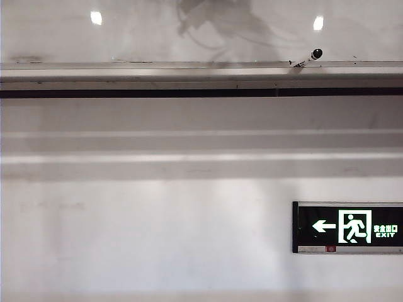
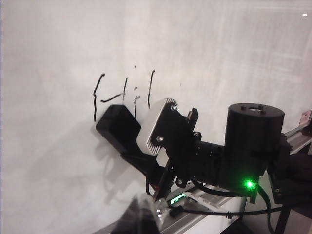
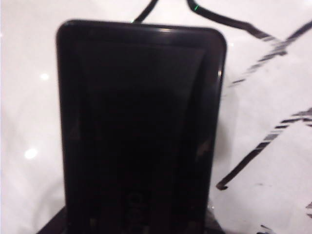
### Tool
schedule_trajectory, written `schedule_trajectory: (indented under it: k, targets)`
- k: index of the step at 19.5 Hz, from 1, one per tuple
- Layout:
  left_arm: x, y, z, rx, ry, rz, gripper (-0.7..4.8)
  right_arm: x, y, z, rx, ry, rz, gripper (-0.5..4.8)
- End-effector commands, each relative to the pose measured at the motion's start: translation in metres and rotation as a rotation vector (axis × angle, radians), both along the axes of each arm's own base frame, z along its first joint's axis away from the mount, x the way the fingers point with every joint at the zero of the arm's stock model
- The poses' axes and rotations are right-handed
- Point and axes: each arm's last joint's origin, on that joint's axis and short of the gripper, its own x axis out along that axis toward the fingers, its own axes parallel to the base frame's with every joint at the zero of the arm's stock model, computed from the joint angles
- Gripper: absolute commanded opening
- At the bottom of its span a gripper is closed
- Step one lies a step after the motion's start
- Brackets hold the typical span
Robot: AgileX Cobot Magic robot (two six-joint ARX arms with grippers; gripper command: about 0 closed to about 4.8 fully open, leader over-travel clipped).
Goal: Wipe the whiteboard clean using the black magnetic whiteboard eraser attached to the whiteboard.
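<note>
On the left wrist feed I am seeing black pen strokes [image 2: 124, 92] sitting on the whiteboard [image 2: 58, 58], with the eraser [image 2: 117, 127] pressing flat against the board just under them. The right arm is carrying that eraser; its gripper [image 2: 127, 142] is grasping the eraser from behind. The left gripper's fingertips are showing at the bottom of the left wrist feed, and it is reading as clenched. On the exterior feed the board's metal rail [image 1: 189, 70] is holding a marker [image 1: 308, 58], and an exit sign [image 1: 347, 227] is glowing lower right. The right wrist feed is showing the eraser [image 3: 141, 126] filling the frame, with streaked black marks [image 3: 273, 131] beside it.
</note>
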Motion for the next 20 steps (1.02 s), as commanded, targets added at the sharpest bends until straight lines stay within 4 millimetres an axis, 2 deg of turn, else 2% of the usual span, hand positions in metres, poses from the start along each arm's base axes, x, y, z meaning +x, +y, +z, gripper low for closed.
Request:
schedule_trajectory:
  k: [1, 6, 11, 12, 14, 15, 17, 20]
  targets:
    - [-0.004, 0.001, 0.003, -0.005, -0.019, -0.006, -0.06, 0.004, -0.001, 0.002, 0.039, -0.040, -0.119, 2.06]
    - [-0.005, 0.001, 0.003, -0.003, -0.019, -0.016, -0.06, -0.003, 0.000, 0.009, 0.057, -0.064, -0.106, 3.44]
    - [-0.005, 0.001, 0.003, -0.003, -0.020, -0.016, -0.05, -0.012, 0.009, 0.012, 0.064, -0.070, -0.082, 3.50]
    - [-0.005, 0.001, 0.003, -0.003, -0.020, -0.016, -0.06, -0.013, 0.011, 0.012, 0.063, -0.068, -0.077, 3.29]
    - [-0.005, 0.001, 0.003, -0.003, -0.020, -0.016, -0.05, -0.014, 0.016, 0.009, 0.060, -0.064, -0.067, 2.30]
    - [-0.005, 0.001, 0.003, -0.003, -0.021, -0.016, -0.06, -0.013, 0.017, 0.007, 0.059, -0.061, -0.082, 2.28]
    - [-0.006, 0.001, 0.003, -0.004, -0.023, -0.016, -0.05, -0.012, 0.019, 0.005, 0.050, -0.062, -0.123, 1.66]
    - [-0.007, 0.001, 0.004, -0.004, -0.025, -0.017, -0.06, -0.013, 0.015, 0.015, 0.057, -0.151, -0.226, 1.65]
